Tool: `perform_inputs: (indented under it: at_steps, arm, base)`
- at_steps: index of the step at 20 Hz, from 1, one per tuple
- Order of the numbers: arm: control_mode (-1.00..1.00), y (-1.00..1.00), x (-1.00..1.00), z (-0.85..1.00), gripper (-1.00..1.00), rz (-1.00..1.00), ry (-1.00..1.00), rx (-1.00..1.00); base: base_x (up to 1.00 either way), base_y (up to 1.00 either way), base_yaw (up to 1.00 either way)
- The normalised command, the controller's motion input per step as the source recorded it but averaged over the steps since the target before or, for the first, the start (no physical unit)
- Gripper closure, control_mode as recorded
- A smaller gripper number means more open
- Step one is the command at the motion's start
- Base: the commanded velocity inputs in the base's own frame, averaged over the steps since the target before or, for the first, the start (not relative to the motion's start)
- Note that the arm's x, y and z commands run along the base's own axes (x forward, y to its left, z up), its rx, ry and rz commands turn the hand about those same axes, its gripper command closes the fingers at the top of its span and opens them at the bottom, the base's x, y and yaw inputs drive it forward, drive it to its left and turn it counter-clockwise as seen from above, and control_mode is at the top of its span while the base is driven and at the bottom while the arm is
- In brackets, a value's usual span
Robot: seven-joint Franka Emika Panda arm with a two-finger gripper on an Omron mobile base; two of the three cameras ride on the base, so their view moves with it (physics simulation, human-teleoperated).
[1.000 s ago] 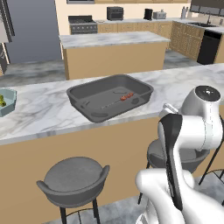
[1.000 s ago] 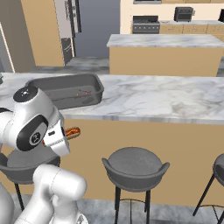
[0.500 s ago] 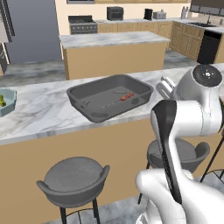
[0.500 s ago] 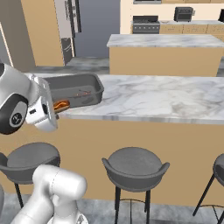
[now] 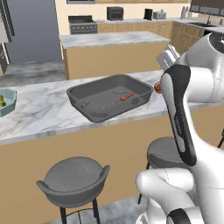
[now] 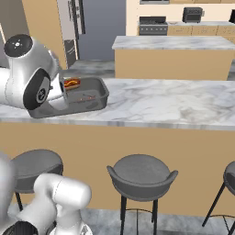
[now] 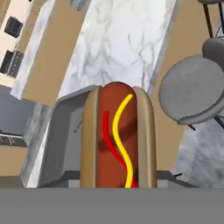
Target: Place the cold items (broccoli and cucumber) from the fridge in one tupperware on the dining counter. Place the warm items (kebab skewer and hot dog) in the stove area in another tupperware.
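Since a second ago the arm has risen and swung toward the counter, carrying the hot dog (image 7: 117,135) from below counter height up to the near edge of the grey tupperware (image 5: 87,89). The gripper (image 6: 69,85) is closed on the hot dog: in the hand view the bun stands upright in the middle of the frame, running from the bottom edge to above centre, with red and yellow stripes of sauce along the sausage. In the right base view the hot dog shows as a small orange shape at centre left, just beside the white wrist and over the middle of the tupperware. In the left base view only its reddish tip peeks out at right of centre, at the tupperware's right rim, beside the forearm.

Inside the tupperware lies the kebab skewer (image 5: 118,99), on the floor toward the right end, its red pieces at one end of the thin stick. The tupperware sits on the marble dining counter (image 6: 174,103), near the centre in the left base view and left of centre in the right base view. A pale green container (image 5: 6,101) holding something yellowish-green rests on the counter at the left edge of the left base view. Grey stools (image 6: 141,172) stand below the counter, and a second island (image 5: 111,54) stands behind it.
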Motion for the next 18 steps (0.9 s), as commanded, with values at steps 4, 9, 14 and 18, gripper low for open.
perform_inputs:
  at_steps: [4, 9, 14, 18]
  arm:
    - [-1.00, 0.84, 1.00, 0.08, 1.00, 0.00, 0.00, -0.02]
    - [-1.00, 1.00, 1.00, -0.12, 1.00, 0.00, 0.14, -0.14]
    - [-1.00, 0.60, 0.97, -0.34, 1.00, 0.01, 0.28, -0.08]
    - [-1.00, -0.17, 0.85, -0.48, 1.00, 0.14, 0.20, 0.02]
  base:
    - [0.00, 0.00, 0.00]
    - [0.00, 0.00, 0.00]
    - [0.00, 0.00, 0.00]
    - [0.00, 0.00, 0.00]
